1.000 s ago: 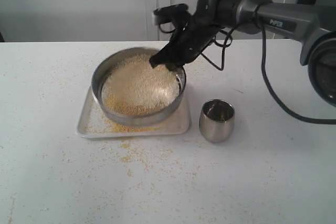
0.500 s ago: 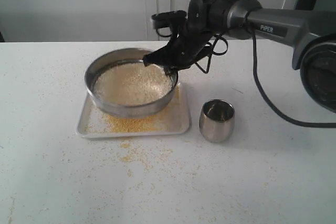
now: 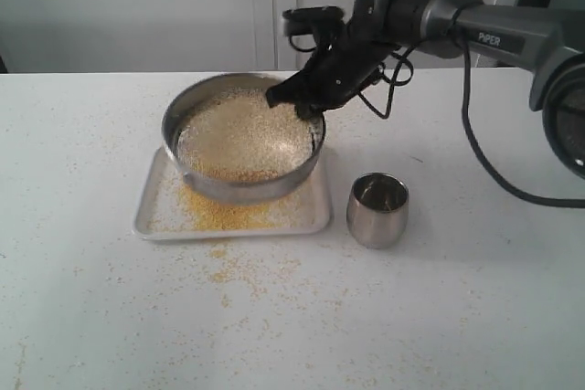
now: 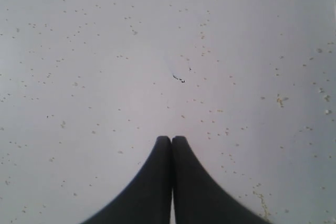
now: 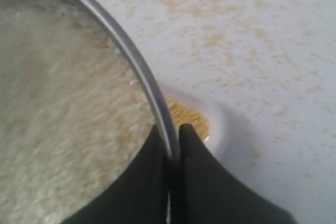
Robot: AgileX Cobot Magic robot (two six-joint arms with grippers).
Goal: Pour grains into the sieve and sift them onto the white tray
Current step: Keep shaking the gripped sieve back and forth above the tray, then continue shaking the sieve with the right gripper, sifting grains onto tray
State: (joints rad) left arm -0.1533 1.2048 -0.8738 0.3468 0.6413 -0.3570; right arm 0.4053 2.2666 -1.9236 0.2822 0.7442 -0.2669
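Note:
The round steel sieve hangs just above the white tray, its mesh covered by whitish grains. My right gripper is shut on the sieve's far right rim, one finger inside and one outside. Fine yellow grains lie heaped on the tray under the sieve; a corner of that heap shows past the rim. My left gripper is shut on nothing, over bare table, and does not show in the exterior view.
A small rounded steel cup stands upright on the table right of the tray. Yellow granules are scattered over the table in front of the tray and under the left gripper. The right arm reaches in from the right.
The sieve swung left half a second ago and has come back right and slightly up, carried by my right gripper. More yellow grains lie on the tray.

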